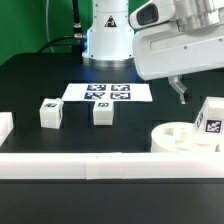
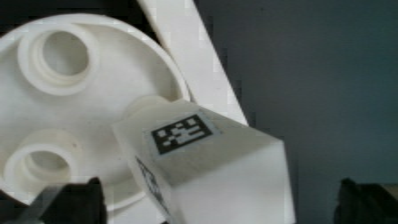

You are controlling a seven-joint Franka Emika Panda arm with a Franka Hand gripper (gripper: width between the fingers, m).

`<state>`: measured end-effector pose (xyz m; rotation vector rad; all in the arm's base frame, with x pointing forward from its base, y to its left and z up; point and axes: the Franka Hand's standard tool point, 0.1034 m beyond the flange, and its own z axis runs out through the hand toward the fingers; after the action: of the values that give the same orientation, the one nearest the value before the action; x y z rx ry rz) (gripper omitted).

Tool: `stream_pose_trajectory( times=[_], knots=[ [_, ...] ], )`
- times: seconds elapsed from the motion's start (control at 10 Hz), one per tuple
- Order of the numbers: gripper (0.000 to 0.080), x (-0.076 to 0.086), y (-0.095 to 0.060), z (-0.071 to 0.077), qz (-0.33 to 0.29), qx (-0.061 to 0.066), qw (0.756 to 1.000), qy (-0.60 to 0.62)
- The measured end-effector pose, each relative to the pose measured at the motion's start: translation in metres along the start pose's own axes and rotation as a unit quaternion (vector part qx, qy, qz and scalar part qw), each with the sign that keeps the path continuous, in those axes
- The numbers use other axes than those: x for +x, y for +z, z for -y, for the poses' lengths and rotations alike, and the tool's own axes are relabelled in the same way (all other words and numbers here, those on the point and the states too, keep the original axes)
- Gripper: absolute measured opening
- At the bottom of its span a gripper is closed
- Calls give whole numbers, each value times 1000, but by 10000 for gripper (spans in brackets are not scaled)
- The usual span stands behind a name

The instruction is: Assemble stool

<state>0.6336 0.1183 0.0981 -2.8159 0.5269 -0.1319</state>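
The round white seat lies at the exterior view's right, against the front rail. One blocky leg with a tag stands at the seat's right side. Two more legs stand in the middle of the black table. My gripper hangs above the seat, right over the leg there. In the wrist view the seat shows two holes. The tagged leg lies between my spread fingers, untouched. My gripper is open and empty.
The marker board lies flat behind the two loose legs. A long white rail runs along the front and also shows in the wrist view. A short white rail piece sits at the exterior view's left.
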Motion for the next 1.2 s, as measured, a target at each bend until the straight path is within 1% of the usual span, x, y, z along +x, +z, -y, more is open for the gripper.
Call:
stream_pose_trajectory(
  times=[0.2,0.3,0.4,0.5,0.7,0.8,1.0,1.1,1.2],
  knots=[
    [649,0,1,-2,0,-2,998,-70],
    [649,-1,3,-2,2,-14,987,-162],
    [649,-3,5,0,7,-21,975,-220],
    [649,-2,6,-1,9,-23,958,-285],
    [649,-2,6,-2,11,-25,944,-329],
    [649,-1,6,-4,12,-28,929,-368],
    [649,-1,7,-6,15,-32,907,-419],
    [649,0,10,-7,23,-43,869,-492],
    [649,3,12,-6,29,-54,838,-543]
  ],
)
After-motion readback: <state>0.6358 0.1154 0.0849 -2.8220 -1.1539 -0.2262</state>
